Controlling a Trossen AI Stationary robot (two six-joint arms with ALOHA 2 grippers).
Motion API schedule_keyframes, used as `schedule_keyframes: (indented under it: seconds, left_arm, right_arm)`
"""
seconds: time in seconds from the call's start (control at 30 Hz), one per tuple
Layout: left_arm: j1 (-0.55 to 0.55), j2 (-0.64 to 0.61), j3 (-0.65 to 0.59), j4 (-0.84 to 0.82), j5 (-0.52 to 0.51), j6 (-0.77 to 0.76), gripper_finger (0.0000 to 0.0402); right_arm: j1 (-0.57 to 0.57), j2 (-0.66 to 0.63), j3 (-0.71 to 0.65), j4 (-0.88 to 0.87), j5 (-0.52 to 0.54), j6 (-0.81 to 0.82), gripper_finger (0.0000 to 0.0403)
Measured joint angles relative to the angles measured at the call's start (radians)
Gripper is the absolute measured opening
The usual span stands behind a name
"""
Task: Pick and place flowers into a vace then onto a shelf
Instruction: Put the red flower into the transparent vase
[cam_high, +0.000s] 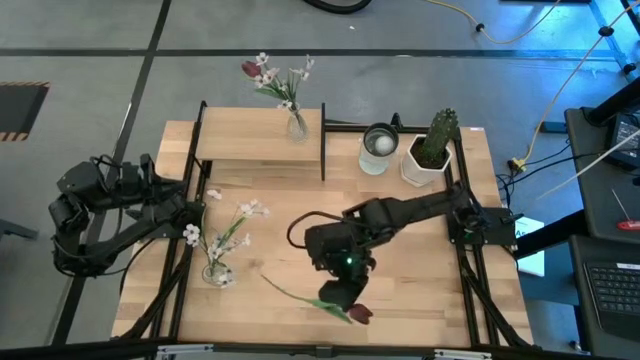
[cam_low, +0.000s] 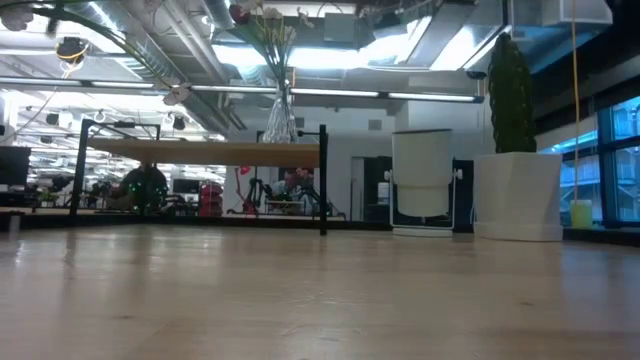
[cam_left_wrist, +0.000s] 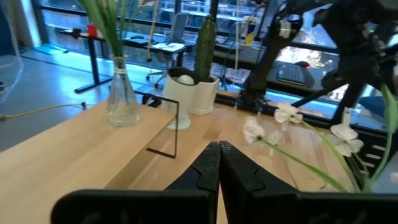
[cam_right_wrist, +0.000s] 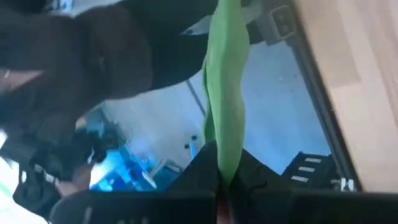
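Note:
A tulip with a dark red head (cam_high: 360, 313) and a long green stem (cam_high: 285, 290) is at my right gripper (cam_high: 338, 298), which is shut on it above the table's near middle. My left gripper (cam_left_wrist: 219, 163) is shut on nothing and waits at the table's left edge (cam_high: 188, 208). Beside it a glass vase (cam_high: 218, 268) with white blossoms stands on the tabletop. A second glass vase (cam_high: 296, 122) with flowers stands on the shelf (cam_high: 250, 140) at the far left. The low view shows neither gripper. My right gripper pinches the tulip's green stem (cam_right_wrist: 225, 149) between its two fingers, close to the red head. The fingers slant down from the table's right side. The stem (cam_high: 290, 292) reaches from the hold toward the table's left, and the head (cam_high: 360, 313) lies just past the fingers on the near side.
A white mug (cam_high: 378, 148) and a cactus in a white pot (cam_high: 432, 150) stand at the far right, beside the shelf's black post (cam_high: 323, 140). Black frame rails (cam_high: 470, 270) run along both table sides. Bare wood (cam_high: 420, 280) lies at the near right.

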Motion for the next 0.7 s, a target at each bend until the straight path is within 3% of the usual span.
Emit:
schedule_keyframes:
  seconds: [0.23, 0.43, 0.7]
  left_arm:
    - [0.000, 0.000, 0.000, 0.000, 0.022, -0.012, 0.0004]
    - [0.001, 0.000, 0.000, 0.129, 0.189, 0.017, 0.0007]
    - [0.001, 0.100, 0.000, 0.246, 0.337, -0.016, 0.0076]
  right_arm:
    - [-0.032, 0.001, 0.000, 0.005, -0.001, -0.054, 0.0009]
    - [-0.032, -0.001, 0.000, 0.002, -0.027, -0.107, 0.0009]
    - [-0.058, -0.055, 0.010, -0.051, -0.009, -0.040, 0.0009]
